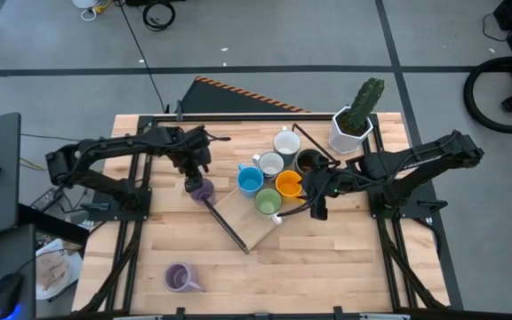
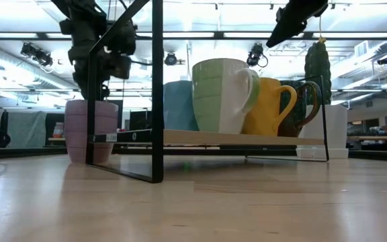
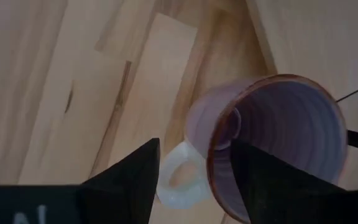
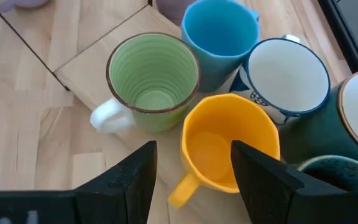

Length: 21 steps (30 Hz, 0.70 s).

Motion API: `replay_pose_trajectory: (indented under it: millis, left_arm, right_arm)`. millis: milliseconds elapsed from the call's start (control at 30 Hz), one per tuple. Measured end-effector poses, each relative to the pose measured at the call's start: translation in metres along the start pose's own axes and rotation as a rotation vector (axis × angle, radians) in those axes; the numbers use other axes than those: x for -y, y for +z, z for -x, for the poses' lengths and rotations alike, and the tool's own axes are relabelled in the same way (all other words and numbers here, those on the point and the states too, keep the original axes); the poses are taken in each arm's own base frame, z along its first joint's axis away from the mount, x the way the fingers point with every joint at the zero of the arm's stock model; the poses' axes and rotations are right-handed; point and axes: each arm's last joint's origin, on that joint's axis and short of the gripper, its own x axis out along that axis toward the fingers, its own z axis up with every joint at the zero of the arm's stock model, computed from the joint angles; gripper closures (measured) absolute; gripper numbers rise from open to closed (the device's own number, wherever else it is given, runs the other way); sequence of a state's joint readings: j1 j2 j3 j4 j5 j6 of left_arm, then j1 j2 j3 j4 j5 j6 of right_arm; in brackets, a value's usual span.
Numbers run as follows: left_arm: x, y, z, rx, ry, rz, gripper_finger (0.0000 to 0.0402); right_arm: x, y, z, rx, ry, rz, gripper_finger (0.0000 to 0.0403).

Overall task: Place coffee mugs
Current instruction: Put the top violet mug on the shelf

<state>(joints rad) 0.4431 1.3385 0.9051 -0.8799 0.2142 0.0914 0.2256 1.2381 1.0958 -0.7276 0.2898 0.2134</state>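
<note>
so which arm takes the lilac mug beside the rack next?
Left. Its tool already straddles the rim of the lilac mug beside the rack, fingers open either side of the wall. The right tool hovers open by the orange mug, across the rack.

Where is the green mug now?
In the high view, the green mug stands on the wooden board, just below the blue mug and orange mug.

Bright even ceiling-strip lighting, soft shadows; left wrist view blurred, foreground defocused.
</note>
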Motion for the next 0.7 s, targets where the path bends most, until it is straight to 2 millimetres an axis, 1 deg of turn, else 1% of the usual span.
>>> replay_pose_trajectory:
  millis: [167, 267, 400, 533, 600, 700]
  left_arm:
    - [-0.003, 0.004, -0.014, -0.054, 0.002, 0.000, 0.0218]
    - [-0.003, 0.005, -0.021, -0.078, 0.001, -0.003, 0.0239]
    - [-0.002, 0.005, -0.023, -0.088, 0.051, -0.017, 0.0284]
    - [0.000, 0.005, -0.024, -0.100, 0.135, -0.056, 0.0349]
    - [0.003, 0.006, -0.023, -0.089, 0.121, -0.065, 0.0378]
    - [0.004, 0.010, -0.019, -0.078, 0.143, -0.084, 0.0380]
  right_arm:
    - [0.000, 0.000, 0.000, 0.000, 0.000, 0.007, 0.0192]
    - [0.000, 0.000, 0.000, 0.001, -0.001, 0.002, 0.0193]
    - [0.000, 0.000, 0.000, 0.002, -0.001, -0.004, 0.0193]
    - [0.000, 0.000, 0.000, 0.004, -0.001, -0.016, 0.0193]
    - [0.000, 0.000, 0.000, 0.004, -0.002, -0.020, 0.0193]
    - [0.000, 0.001, 0.000, 0.008, -0.002, -0.021, 0.0193]
